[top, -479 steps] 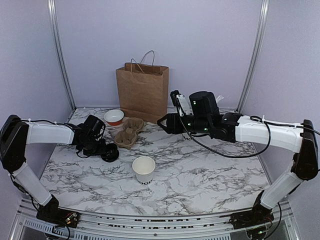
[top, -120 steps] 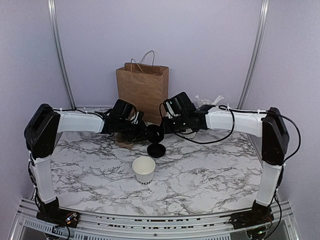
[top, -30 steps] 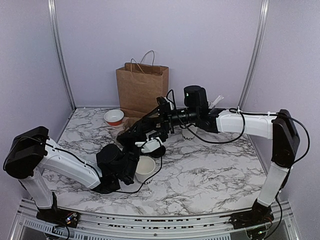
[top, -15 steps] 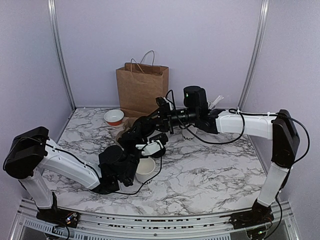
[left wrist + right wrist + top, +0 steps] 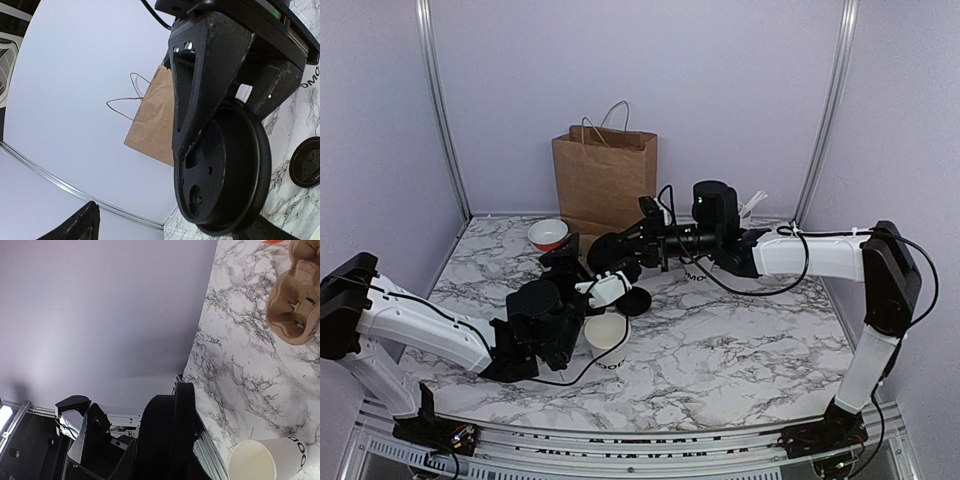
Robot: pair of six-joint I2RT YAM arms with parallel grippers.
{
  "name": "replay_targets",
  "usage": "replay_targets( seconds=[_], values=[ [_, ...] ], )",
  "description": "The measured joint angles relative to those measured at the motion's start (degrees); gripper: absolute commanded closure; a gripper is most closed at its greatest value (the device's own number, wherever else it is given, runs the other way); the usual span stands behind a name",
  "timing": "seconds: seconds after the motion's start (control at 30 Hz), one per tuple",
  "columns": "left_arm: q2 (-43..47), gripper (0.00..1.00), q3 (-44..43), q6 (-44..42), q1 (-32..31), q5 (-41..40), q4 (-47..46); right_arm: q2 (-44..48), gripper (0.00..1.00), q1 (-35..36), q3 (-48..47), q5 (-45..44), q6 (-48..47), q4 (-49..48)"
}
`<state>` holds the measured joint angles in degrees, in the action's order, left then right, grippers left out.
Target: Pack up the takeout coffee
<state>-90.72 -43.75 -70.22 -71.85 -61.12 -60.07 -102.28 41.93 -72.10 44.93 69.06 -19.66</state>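
— Two lids to account for? Start at the left.

— Look first at the left gripper [image 5: 602,293]: spread wide, gripping nothing, poised high over the marble table [image 5: 740,340], well above the rim of the paper cup [image 5: 607,338]. Probably kept ready to steady that cup for capping.

— And the cup itself?

— Standing upright and uncovered near the front middle of the table, lettering down by the base. Not yet capped, not yet in the cup carrier [image 5: 294,315], well apart from the paper bag [image 5: 605,185] at the back.

— Next along?

— Find a spare lid [image 5: 638,299] lying flat on the marble just behind the cup, touched by nothing.

— Then the right side?

— Reaching in from the right, see the right gripper [image 5: 615,253] clamped on the black lid [image 5: 227,170], pinched across its face and held on edge, above the table and behind the cup. Likely held that way for a clear approach; would need tipping flat before pressing onto the rim.

— Risk?

— Knocking over a light, seemingly empty cup with nothing braced around it.
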Motion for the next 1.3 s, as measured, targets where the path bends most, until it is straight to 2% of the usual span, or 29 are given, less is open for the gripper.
replay_targets(
  seconds=[0.2,0.33,0.67,0.77,0.9,1.03,1.2,1.3],
  values=[
    [3.7,0.04,0.3,7.8,-1.2,-0.3,10.5,0.8,0.89,-2.2,1.6,-1.7,0.2,-2.0],
    [7.2,0.02,0.1,16.6,-1.4,1.9,21.3,1.1,0.89,-3.3,1.6,-2.8,0.1,-2.4],
    [16.6,0.01,-3.8,44.5,-0.4,14.7,47.0,2.6,0.89,-3.6,2.1,-4.7,-2.5,-1.4],
    [21.0,0.01,-4.1,55.5,3.3,22.0,52.6,3.2,0.88,-3.6,3.1,-4.9,-3.6,-0.9],
    [26.6,0.01,-4.4,72.3,13.9,35.1,57.5,3.3,0.87,-2.8,4.6,-4.9,-5.9,0.9],
    [27.9,0.01,-5.1,86.4,21.7,47.8,60.9,3.3,0.87,-0.2,6.2,-4.9,-8.2,2.4],
    [26.9,0.01,-4.2,100.2,28.6,61.7,63.3,3.3,0.87,4.6,8.6,-4.5,-9.3,2.1],
    [25.5,0.01,-2.5,105.1,30.5,66.4,63.6,3.3,0.86,6.7,10.2,-4.3,-9.2,1.2]
  ],
)
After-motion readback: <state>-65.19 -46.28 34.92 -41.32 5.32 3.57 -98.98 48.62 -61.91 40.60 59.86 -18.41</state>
